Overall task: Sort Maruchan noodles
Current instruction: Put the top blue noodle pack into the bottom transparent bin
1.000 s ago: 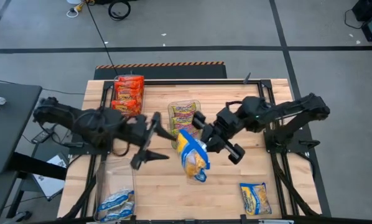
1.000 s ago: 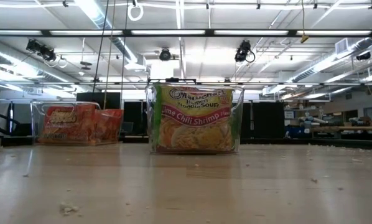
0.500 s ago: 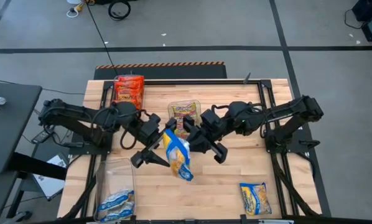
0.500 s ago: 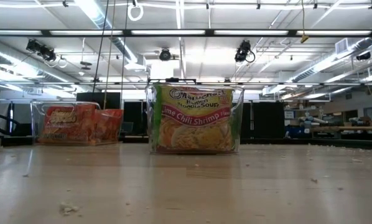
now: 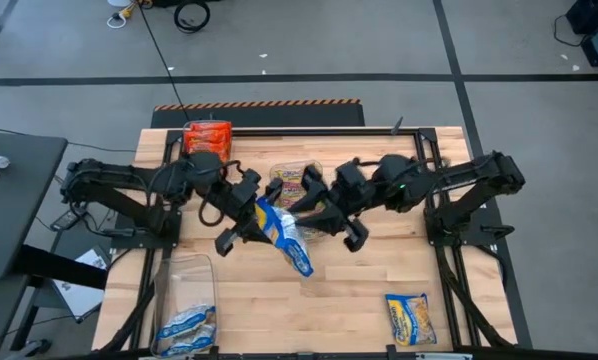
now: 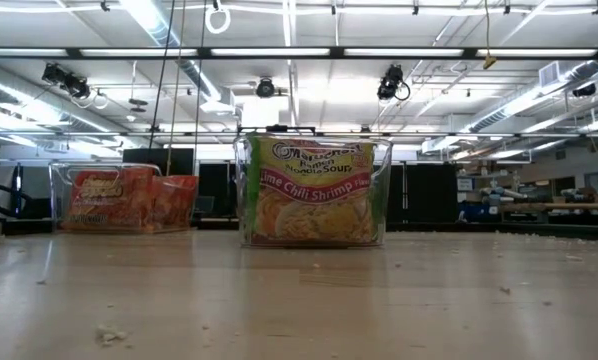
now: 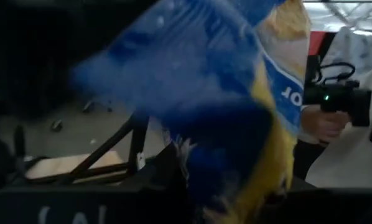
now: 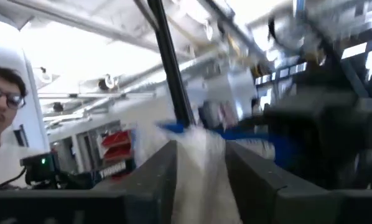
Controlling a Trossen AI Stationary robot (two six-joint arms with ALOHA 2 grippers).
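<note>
A blue-yellow-white Maruchan packet (image 5: 284,235) hangs in the air over the table's middle, between my two grippers. My left gripper (image 5: 254,212) comes level from the left and is shut on the packet's upper end; the packet (image 7: 236,93) fills its wrist view. My right gripper (image 5: 307,215) comes from the right and is open. Its fingers (image 8: 155,177) stand on either side of the packet's pale end (image 8: 198,162). The low view shows neither gripper. My left gripper holds the packet by its upper end (image 5: 267,212), coming level from the table's left. The packet itself hides the fingers in the wrist view. The packet hangs slanting below the hold, clear of the table. My right gripper: I cannot tell whether its fingers touch the packet's end between them.
A clear bin of orange-red packets (image 5: 207,140) stands at the far left, and a bin of lime chili shrimp packets (image 5: 297,180) at the far middle. A clear bin (image 5: 184,285) at the near left holds a blue packet (image 5: 186,325). Another blue-yellow packet (image 5: 410,318) lies near right. A person (image 8: 2,93) stands at the near side of the table.
My right gripper has carried the hanging packet toward the table's left and a little farther back. My left gripper has barely moved and has met the packet's upper end. The packet has turned and now shows narrower from above, still clear of the table.
</note>
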